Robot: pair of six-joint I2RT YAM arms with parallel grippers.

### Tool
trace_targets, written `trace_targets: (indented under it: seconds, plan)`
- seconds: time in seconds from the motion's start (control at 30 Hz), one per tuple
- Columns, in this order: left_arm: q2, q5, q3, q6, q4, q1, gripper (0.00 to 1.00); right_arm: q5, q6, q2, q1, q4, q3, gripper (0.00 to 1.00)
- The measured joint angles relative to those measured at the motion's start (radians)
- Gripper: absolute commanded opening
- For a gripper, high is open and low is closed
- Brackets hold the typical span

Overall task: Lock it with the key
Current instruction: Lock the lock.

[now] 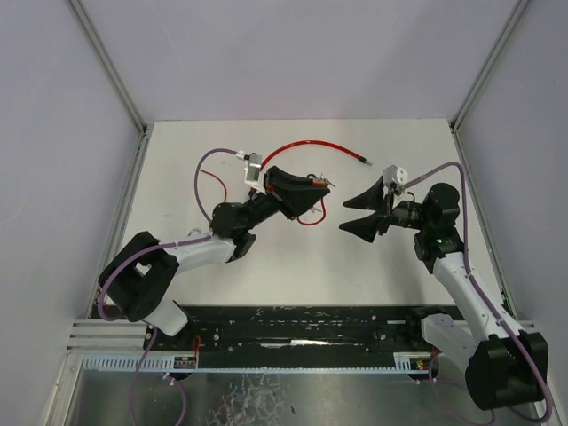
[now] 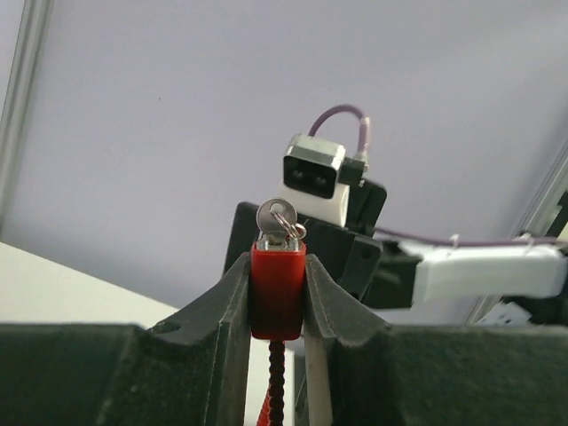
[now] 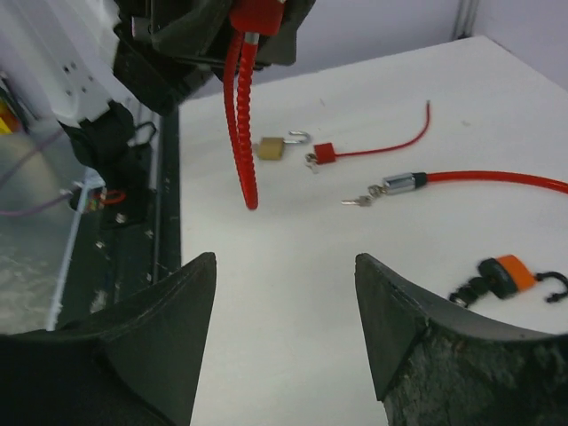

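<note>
**A:** Where the left gripper (image 2: 278,264) is concerned, we mark its fingers (image 2: 226,311) as clenched on the red lock body (image 2: 278,302), one on each flat side. We read this grip as a fixture: it lifts the lock off the table and turns the keyway towards the other arm. The key (image 2: 279,219) stands in the top of the body, with its ring at the bow.

**B:** And the right gripper (image 3: 284,262)?

**A:** Its fingers (image 3: 160,337) are spread wide and hold nothing. It faces the lock, near it but apart. We judge this leaves the key free to be taken and turned. The lock's own red cable (image 3: 242,115) hangs from the body towards the white table (image 3: 293,231).

**B:** What can we not make out?

**A:** We cannot tell whether the key is turned or whether the lock is fastened. In the right wrist view the body is cut off by the upper edge and the key is out of sight. Farther out on the table lie:
- a brass padlock (image 3: 277,147);
- a small red padlock (image 3: 325,153);
- a loose key (image 3: 358,201) beside the metal end of a long red cable (image 3: 497,177);
- an orange-and-black lock (image 3: 501,273), too blurred for us to tell whether it is shut.
</note>
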Motion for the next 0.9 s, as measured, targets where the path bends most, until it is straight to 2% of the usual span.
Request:
trace_targets:
  seconds: [0.1, 0.27, 0.37, 0.5, 0.8, 0.87, 0.9]
  plan:
    - [0.012, -0.066, 0.001, -0.137, 0.022, -0.004, 0.0, 0.019, 0.242, 0.071, 0.05, 0.236, -0.017, 0.67]
    - [0.041, -0.16, 0.001, -0.241, 0.025, -0.026, 0.0, 0.069, 0.491, 0.095, 0.086, 0.53, -0.065, 0.63]
    - [0.054, -0.203, 0.001, -0.262, 0.026, -0.048, 0.0, 0.096, 0.568, 0.093, 0.1, 0.612, -0.096, 0.59]
    - [0.076, -0.234, 0.005, -0.271, 0.028, -0.063, 0.0, 0.123, 0.59, 0.092, 0.118, 0.619, -0.106, 0.54]
    - [0.097, -0.262, 0.018, -0.271, 0.03, -0.081, 0.0, 0.163, 0.595, 0.093, 0.148, 0.61, -0.106, 0.14]
    - [0.097, -0.266, 0.018, -0.27, 0.033, -0.084, 0.0, 0.169, 0.597, 0.094, 0.149, 0.607, -0.107, 0.01]
    - [0.097, -0.268, 0.018, -0.267, 0.036, -0.086, 0.0, 0.174, 0.598, 0.094, 0.149, 0.605, -0.108, 0.0]
